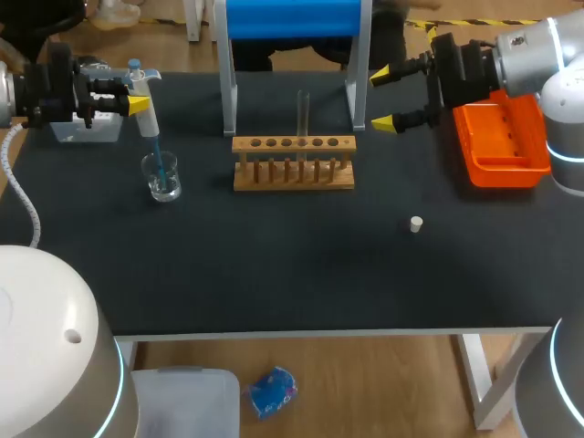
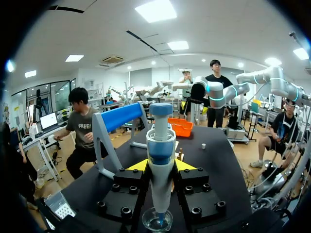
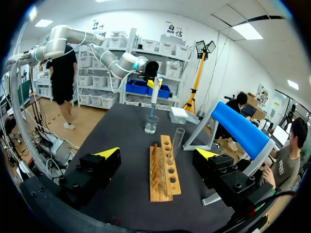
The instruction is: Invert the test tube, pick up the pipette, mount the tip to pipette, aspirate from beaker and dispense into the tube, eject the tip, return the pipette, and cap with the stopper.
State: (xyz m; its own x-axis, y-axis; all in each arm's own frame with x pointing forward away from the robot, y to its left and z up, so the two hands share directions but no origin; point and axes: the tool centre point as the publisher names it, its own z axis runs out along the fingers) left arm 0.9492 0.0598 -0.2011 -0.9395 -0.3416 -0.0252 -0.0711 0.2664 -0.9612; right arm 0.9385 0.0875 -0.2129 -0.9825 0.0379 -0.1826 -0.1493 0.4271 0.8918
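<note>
Left tool point(image 2: 161, 165) grasps the white-and-blue pipette point(image 1: 146, 109), its tip dipped in the clear glass beaker point(image 1: 162, 179) below. Right tool point(image 1: 383, 98) is released, with the clear glass test tube point(image 1: 303, 111) upright in the wooden rack point(image 1: 292, 172) ahead.

Nothing legible on the things at hand.
The pipette point(image 1: 144, 100), beaker point(image 1: 161, 178), wooden rack point(image 1: 293, 162), stopper point(image 1: 416, 224) and orange tray point(image 1: 502, 146) show no letters or numbers that can be made out.
</note>
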